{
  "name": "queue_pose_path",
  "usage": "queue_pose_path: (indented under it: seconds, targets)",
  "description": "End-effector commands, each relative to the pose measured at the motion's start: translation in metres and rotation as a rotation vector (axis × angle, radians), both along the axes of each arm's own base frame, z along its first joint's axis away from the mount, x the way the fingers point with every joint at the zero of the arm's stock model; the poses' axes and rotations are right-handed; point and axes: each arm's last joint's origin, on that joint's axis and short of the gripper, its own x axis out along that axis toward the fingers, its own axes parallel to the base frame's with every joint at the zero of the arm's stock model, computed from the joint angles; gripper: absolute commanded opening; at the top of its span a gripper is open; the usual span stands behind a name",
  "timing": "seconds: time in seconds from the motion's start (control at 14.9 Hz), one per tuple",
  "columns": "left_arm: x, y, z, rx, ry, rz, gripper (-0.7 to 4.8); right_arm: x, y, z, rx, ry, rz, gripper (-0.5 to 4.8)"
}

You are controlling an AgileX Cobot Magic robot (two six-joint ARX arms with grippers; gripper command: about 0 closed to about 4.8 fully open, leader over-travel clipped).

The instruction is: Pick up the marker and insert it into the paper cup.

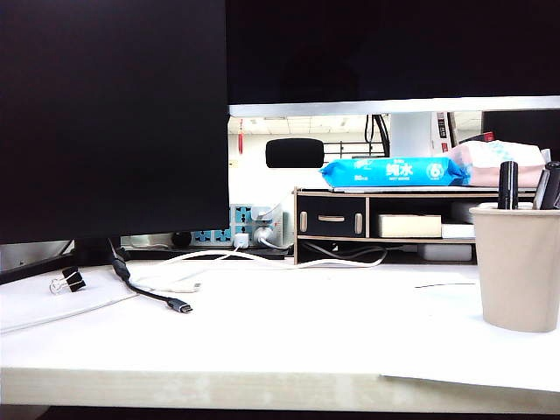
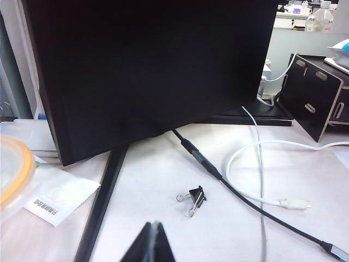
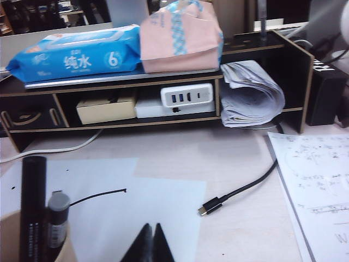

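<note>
Black monitors, binder clip, blue wipes pack, wooden shelf, black cables

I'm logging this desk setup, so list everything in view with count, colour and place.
paper cup: one, beige, right edge of desk
marker: one, black, standing in the cup beside other dark pens
monitors: two, black, left and right
binder clip: one, black, under the left monitor
cables: several, black and white, across the desk
shelf organiser: one, black, behind
wipes pack: one, blue, on the organiser
left gripper: fingers shut, above the clip
right gripper: fingers shut, beside the cup
</note>
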Motion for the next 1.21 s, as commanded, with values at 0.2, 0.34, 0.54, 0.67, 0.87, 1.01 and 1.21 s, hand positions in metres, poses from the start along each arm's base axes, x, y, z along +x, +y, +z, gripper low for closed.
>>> queue_pose_path:
  seconds: [0.2,0.34,0.54,0.67,0.87,1.01,1.21]
  targets:
    - [0.0,0.0001,0.0015,0.003,-0.013,0.003,-0.05,0.0003,-0.0002,0.0003,-0.006,-0.014,-0.008,-0.01]
    - [0.0,0.0001,0.0015,0.003,-0.013,0.003,-0.05,0.0003,0.0,0.0003,-0.05,-0.014,-0.006,-0.01]
    - [0.0,0.0001,0.0015,0.003,-0.013,0.003,-0.05,0.0003,0.0006,0.0003,-0.049,-0.014,0.004,-0.01]
    - [0.0,0.0001,0.0015,0.003,-0.013,0.003,-0.05,0.0003,0.0006,0.0003,-0.049,-0.014,0.003,-0.01]
    - [0.0,0.0001,0.0015,0.003,-0.013,0.003,-0.05,0.0003,0.0005,0.0003,-0.049,-0.014,0.002,-0.01]
    - [0.0,0.0001,0.0015,0.003,-0.013,0.003,-0.05,0.0003,0.0005,0.0003,-0.049,-0.014,0.002,-0.01]
    - [0.0,0.0001,0.0015,0.003,-0.013,0.003,-0.05,0.0003,0.0005,0.0003,-0.049,-0.014,0.002,-0.01]
